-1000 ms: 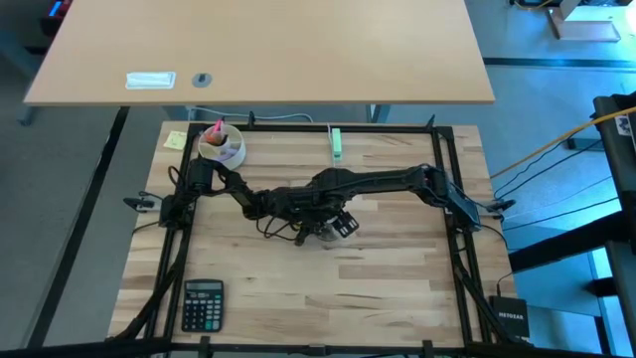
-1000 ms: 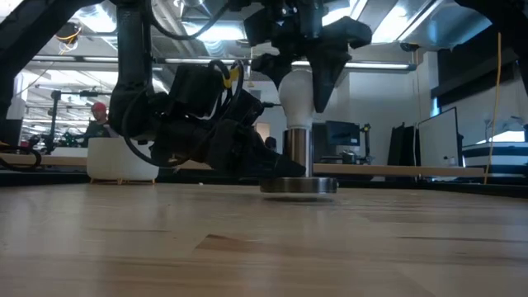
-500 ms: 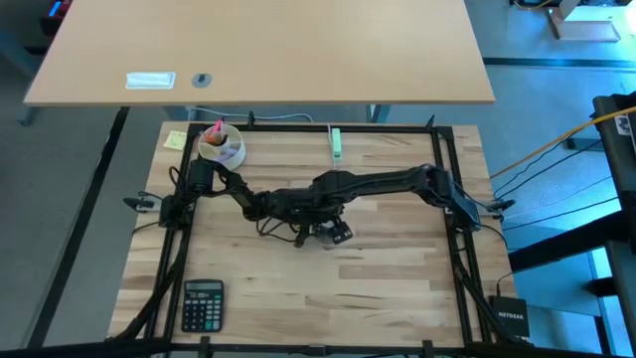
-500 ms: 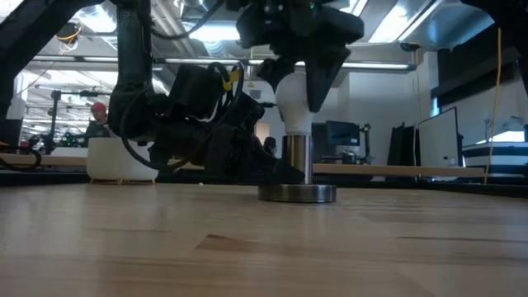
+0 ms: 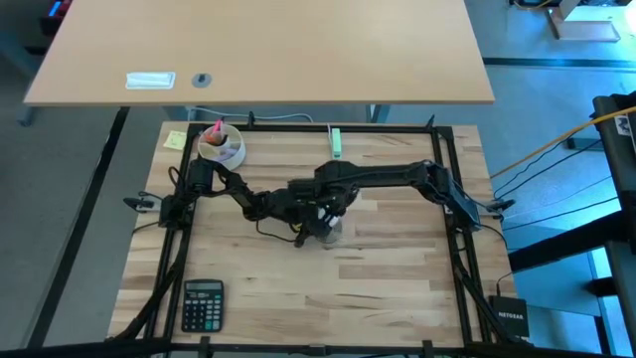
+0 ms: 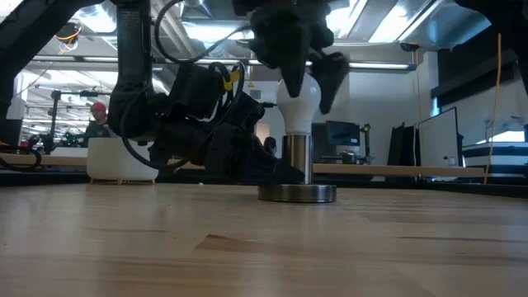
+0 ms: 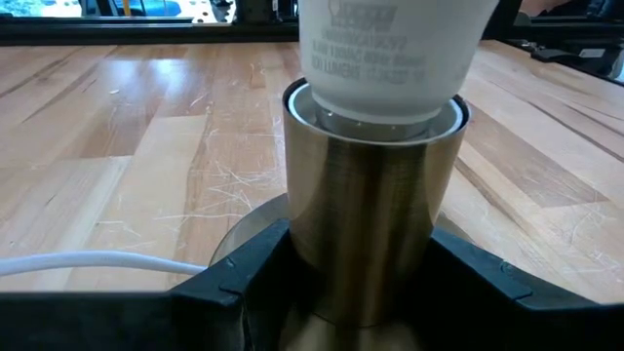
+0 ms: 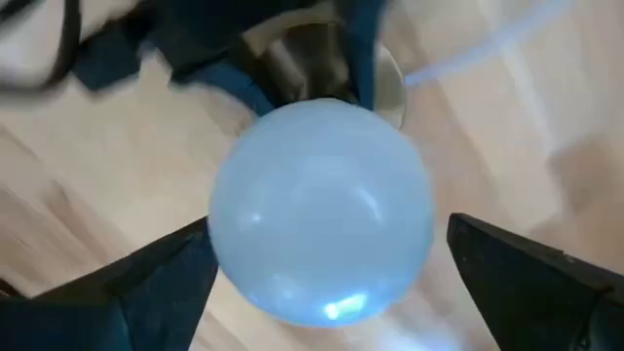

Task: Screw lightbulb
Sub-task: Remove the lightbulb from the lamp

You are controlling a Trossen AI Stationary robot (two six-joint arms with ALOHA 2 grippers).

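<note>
The lightbulb (image 6: 298, 101) is plain white with faint grey print near its neck; the socket (image 7: 369, 229) beneath it is brushed silvery-brass, its cord (image 7: 93, 263) white, beside dark grippers on the pale striped wooden table (image 5: 388, 268)

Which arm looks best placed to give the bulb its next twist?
Right. The right gripper hangs over the lightbulb, fingers open beside it, while the left gripper is clamped around the socket, steadying it.

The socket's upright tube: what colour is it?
Brassy gold metal socket tube, clearest in the left wrist view, under the white lightbulb.
</note>
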